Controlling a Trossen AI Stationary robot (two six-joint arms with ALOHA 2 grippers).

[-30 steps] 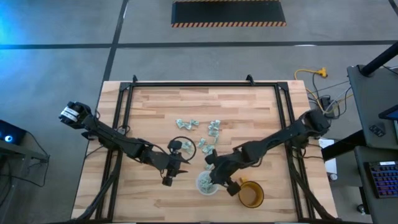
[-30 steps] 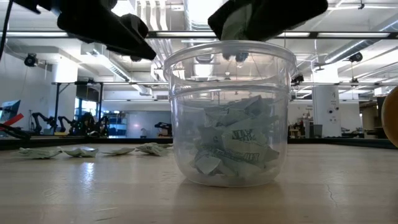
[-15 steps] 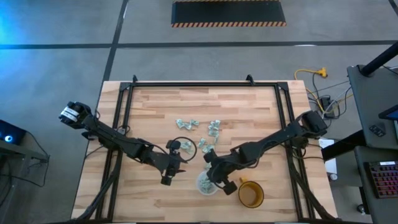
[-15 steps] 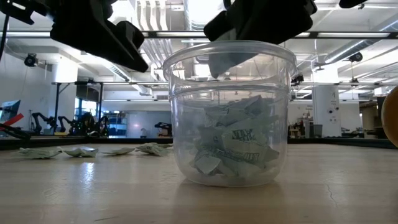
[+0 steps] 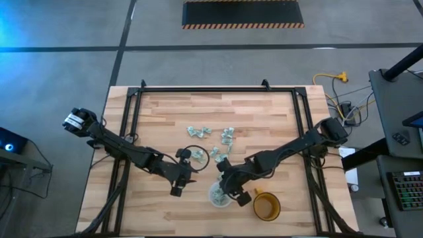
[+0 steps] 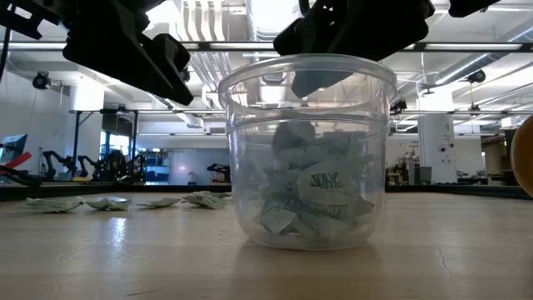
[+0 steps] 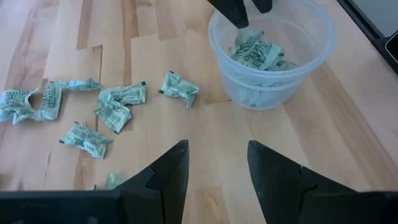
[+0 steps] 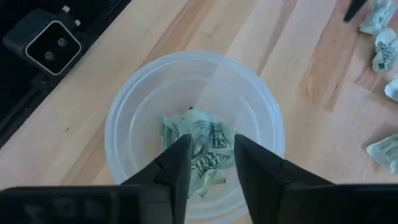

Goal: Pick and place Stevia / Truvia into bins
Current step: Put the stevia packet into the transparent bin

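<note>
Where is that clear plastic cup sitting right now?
In the high view the clear cup stands near the table's front edge, right of centre, directly under the right pincer, with the orange mug just to its right.

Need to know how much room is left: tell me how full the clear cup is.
Partly full. The clear cup stands upright with crumpled sachets piled to about half its height.
</note>
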